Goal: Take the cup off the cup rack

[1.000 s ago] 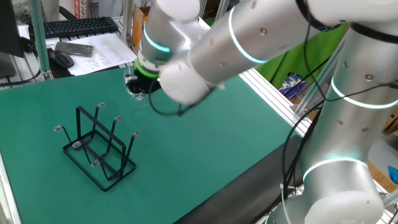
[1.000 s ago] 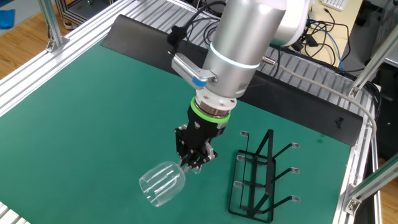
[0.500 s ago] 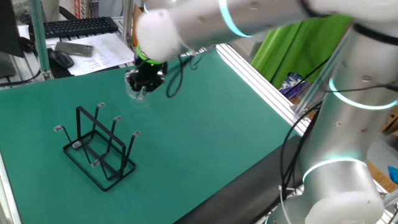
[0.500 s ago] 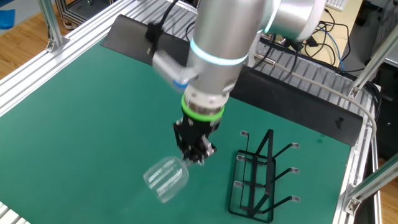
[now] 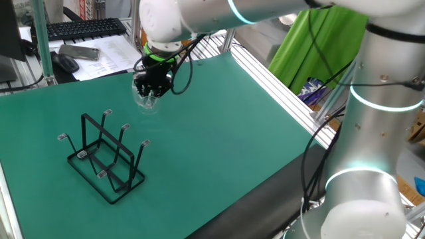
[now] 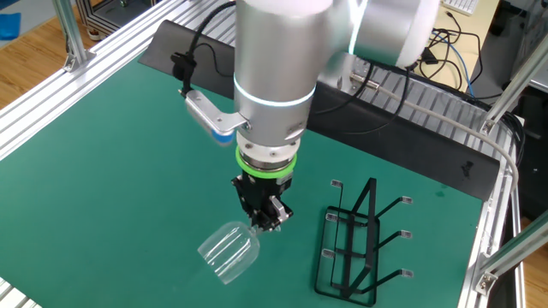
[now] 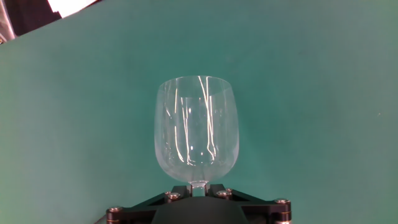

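My gripper (image 6: pixel 265 219) is shut on the stem of the cup (image 6: pixel 228 251), a clear wine glass held above the green mat with its bowl pointing away from the hand. In the hand view the cup's bowl (image 7: pixel 196 129) fills the middle and the stem sits between the black jaws of my gripper (image 7: pixel 198 185). In one fixed view the gripper (image 5: pixel 150 91) and the faint cup (image 5: pixel 145 101) are beyond the cup rack (image 5: pixel 106 157). The black wire cup rack (image 6: pixel 355 239) stands to the right of the gripper, apart from the cup, with nothing on its prongs.
Aluminium frame rails (image 6: pixel 51 103) border the green mat (image 6: pixel 128 162). A keyboard (image 5: pixel 80 28), mouse (image 5: pixel 66 63) and papers lie beyond the mat's far edge. Cables (image 6: pixel 445 51) run behind the table.
The arm's wrist has rotated and the gripper with the cup has stayed about where it was. The rack has not moved.
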Robot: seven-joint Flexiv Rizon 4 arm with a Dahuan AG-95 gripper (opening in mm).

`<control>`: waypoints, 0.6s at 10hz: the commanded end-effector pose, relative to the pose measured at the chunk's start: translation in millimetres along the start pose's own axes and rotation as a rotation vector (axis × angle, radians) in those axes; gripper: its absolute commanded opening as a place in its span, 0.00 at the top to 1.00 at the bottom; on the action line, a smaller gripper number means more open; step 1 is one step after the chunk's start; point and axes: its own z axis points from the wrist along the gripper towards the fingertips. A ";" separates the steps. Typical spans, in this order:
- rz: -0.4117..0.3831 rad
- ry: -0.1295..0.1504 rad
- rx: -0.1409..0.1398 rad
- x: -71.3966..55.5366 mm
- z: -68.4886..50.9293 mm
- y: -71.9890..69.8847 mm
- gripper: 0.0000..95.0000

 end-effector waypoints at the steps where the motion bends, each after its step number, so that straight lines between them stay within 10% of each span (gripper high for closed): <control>1: 0.000 0.025 -0.006 -2.0 1.7 1.4 1.00; 6: -0.008 0.036 -0.011 -1.6 0.4 1.2 1.00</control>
